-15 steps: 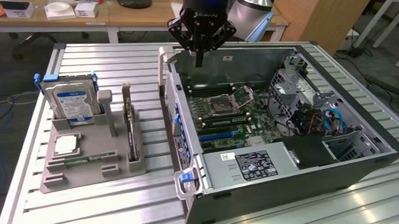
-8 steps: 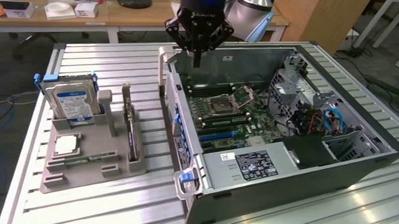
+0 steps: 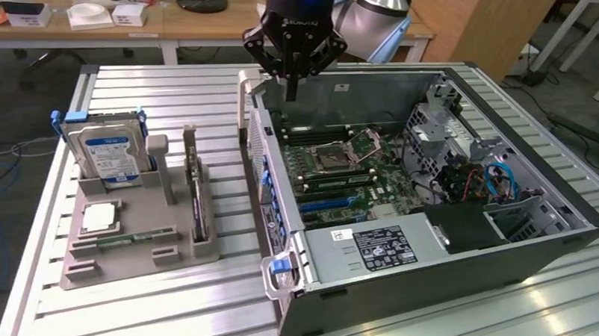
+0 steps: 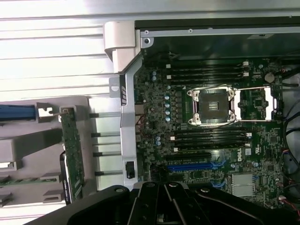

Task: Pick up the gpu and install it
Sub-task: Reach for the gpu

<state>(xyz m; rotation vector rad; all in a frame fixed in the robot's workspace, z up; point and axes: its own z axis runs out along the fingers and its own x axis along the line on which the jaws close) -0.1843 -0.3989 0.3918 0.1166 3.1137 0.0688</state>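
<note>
The bench (image 3: 162, 88) has a top of pale ribbed metal slats, bright with reflected light at its near corner. Directly on it, toward the exterior view's left, sits a grey moulded holder (image 3: 87, 269) with upright slots and shallow pockets. Near it, toward the exterior view's right, lies a black computer case (image 3: 475, 271) with its open side facing up, a strip of bare slats showing between the two.

Bright overhead room light. Strong glare on ribbed metal worktop (image 4: 51, 42), nearly washed out in wrist view. Computer case (image 3: 425, 292) interior shadowed.
</note>
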